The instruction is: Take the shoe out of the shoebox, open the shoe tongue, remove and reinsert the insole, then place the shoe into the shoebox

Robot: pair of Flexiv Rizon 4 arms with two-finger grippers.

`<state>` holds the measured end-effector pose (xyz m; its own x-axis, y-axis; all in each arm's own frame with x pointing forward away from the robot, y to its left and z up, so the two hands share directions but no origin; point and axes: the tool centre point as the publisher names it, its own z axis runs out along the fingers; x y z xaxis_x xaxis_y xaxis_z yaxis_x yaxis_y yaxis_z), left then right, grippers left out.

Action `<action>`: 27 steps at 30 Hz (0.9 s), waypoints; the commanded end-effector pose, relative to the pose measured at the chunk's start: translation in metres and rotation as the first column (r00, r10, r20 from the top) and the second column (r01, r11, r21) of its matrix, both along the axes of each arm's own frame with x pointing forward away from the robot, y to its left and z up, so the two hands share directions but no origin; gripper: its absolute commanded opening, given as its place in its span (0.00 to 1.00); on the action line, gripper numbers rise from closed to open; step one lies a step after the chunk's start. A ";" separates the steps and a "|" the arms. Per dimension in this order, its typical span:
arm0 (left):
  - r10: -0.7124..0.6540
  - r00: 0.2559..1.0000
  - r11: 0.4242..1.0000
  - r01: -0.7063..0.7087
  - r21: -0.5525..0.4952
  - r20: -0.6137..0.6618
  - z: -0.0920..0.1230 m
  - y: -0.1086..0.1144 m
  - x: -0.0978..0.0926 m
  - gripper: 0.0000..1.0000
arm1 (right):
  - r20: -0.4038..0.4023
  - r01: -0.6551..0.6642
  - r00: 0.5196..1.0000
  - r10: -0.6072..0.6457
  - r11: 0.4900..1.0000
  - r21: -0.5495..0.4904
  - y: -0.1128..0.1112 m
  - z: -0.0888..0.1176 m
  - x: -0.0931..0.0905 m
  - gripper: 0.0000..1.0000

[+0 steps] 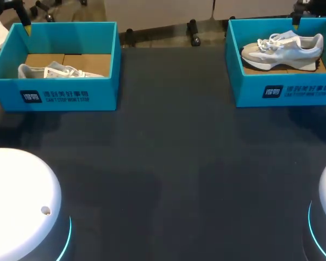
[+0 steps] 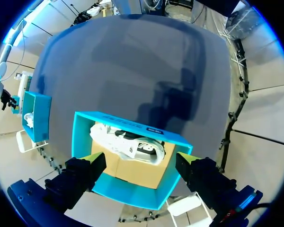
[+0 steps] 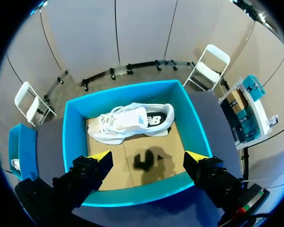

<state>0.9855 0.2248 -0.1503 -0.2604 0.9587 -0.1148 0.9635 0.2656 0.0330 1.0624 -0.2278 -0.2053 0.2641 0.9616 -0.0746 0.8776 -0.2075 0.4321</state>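
– White arm bases [image 1: 16, 206] sit at the near corners of the dark surface [image 1: 168, 163]. Where are the shoes?

– Each is in its own box, apparently standing on its sole. The left shoebox [image 1: 54, 92], at the far left corner, holds the left shoe [image 1: 57, 70]. The right shoebox [image 1: 282, 89], at the far right corner, holds the right shoe [image 1: 285, 48].

– And the tools?

– The left tool [image 2: 141, 163] hangs above the left shoebox, fingers spread wide and gripping nothing. The right tool [image 3: 147, 158] hangs the same way above the right shoebox.

– What could go wrong?

– Both shoes lie close to a box wall, so a spread finger coming down might strike the cardboard. A pinch on the laces alone could let the shoe swing or slip, and a light box might lift with it.

– Anything hidden?

– From the head view, the box's near wall covers most of the left shoe, and both tools are cut off at the far edge. Neither the insoles nor the tongues under the laces can be made out.
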 end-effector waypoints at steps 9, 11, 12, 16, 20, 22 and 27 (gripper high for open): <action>0.001 1.000 1.000 -0.001 0.003 0.002 0.000 0.000 -0.001 1.00 | -0.071 0.054 0.996 -0.054 0.999 0.007 -0.010 -0.019 0.019 1.00; 0.001 1.000 1.000 -0.001 0.003 0.002 0.000 0.000 -0.001 1.00 | -0.099 0.068 0.993 -0.067 0.998 0.001 -0.015 -0.025 0.024 1.00; 0.001 1.000 1.000 -0.001 0.003 0.002 0.000 0.000 -0.001 1.00 | -0.108 0.075 0.991 -0.074 0.997 0.000 -0.017 -0.027 0.026 1.00; 0.001 1.000 1.000 -0.001 0.003 0.002 0.000 0.000 -0.001 1.00 | -0.160 0.091 0.983 -0.092 0.996 -0.020 -0.025 -0.039 0.035 1.00; 0.001 1.000 1.000 -0.001 0.003 0.002 0.000 0.000 -0.001 1.00 | -0.192 0.123 0.974 -0.123 0.992 -0.012 -0.033 -0.048 0.045 1.00; 0.001 1.000 1.000 -0.001 0.003 0.002 0.000 0.000 -0.001 1.00 | -0.208 0.132 0.970 -0.127 0.991 0.008 -0.037 -0.050 0.050 1.00; 0.001 1.000 1.000 -0.001 0.003 0.002 0.000 0.000 -0.001 1.00 | -0.212 0.136 0.969 -0.131 0.991 0.009 -0.045 -0.049 0.064 1.00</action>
<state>0.9855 0.2247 -0.1504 -0.2606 0.9586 -0.1145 0.9635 0.2658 0.0330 1.1137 -0.2698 -0.2540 0.3718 0.9209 -0.1168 0.8979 -0.3249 0.2970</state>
